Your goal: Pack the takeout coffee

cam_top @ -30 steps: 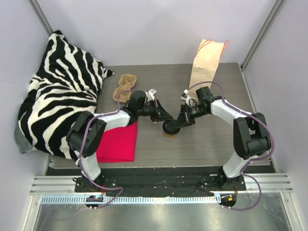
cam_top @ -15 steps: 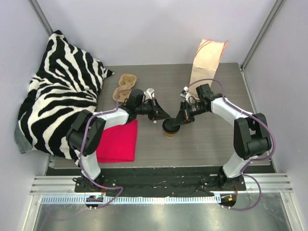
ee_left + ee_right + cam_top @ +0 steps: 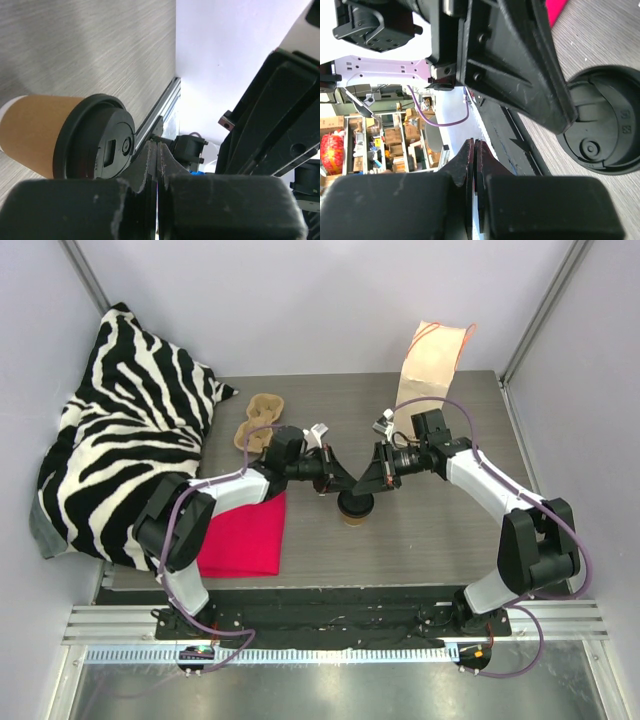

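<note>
The takeout coffee [image 3: 354,510] stands upright at the middle of the table, a brown paper cup [image 3: 35,135] with its black lid [image 3: 95,142] on. My left gripper [image 3: 341,486] is shut and empty, its tips just above the lid's back rim. In the left wrist view the left gripper [image 3: 154,146] shows closed fingers right beside the lid. My right gripper [image 3: 366,486] is also shut and empty, over the lid's right side. In the right wrist view the right gripper [image 3: 474,143] has nothing in it, and the lid [image 3: 605,127] lies beyond it under the left arm's finger [image 3: 520,65].
A tan pulp carrier [image 3: 259,421] lies at the back left beside a zebra-print pillow [image 3: 130,430]. The tall kraft bag [image 3: 430,375] with orange handles stands at the back right. A red cloth [image 3: 245,535] lies on the front left of the table [image 3: 440,530].
My right gripper has lifted off the lid and moved a little to the back left. The left gripper and the cup have hardly moved.
</note>
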Robot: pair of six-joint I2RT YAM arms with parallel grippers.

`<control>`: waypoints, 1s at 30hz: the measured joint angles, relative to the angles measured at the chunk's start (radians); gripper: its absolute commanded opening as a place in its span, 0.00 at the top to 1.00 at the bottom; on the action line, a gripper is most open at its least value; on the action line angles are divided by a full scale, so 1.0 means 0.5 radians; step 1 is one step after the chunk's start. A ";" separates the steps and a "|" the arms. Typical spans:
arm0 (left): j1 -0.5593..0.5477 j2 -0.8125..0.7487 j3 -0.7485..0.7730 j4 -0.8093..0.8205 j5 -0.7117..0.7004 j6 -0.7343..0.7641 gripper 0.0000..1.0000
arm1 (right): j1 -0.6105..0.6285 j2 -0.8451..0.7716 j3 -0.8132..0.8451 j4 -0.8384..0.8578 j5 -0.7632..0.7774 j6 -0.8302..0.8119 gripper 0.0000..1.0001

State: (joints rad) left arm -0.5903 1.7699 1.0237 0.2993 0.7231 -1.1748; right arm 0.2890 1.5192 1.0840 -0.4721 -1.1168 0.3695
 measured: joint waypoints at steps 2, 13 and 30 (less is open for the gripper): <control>-0.012 0.013 -0.003 -0.006 -0.001 0.008 1.00 | 0.000 0.005 -0.014 -0.004 0.008 0.000 0.99; -0.011 0.121 -0.002 -0.063 -0.005 0.034 1.00 | 0.000 0.013 -0.038 0.001 0.040 0.016 0.99; -0.011 0.126 0.002 -0.069 0.001 0.068 1.00 | 0.021 0.343 -0.131 0.052 0.079 -0.066 0.99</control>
State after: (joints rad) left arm -0.5961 1.8328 1.0248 0.2646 0.7235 -1.1408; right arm 0.2993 1.6905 1.0183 -0.4461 -1.0771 0.3363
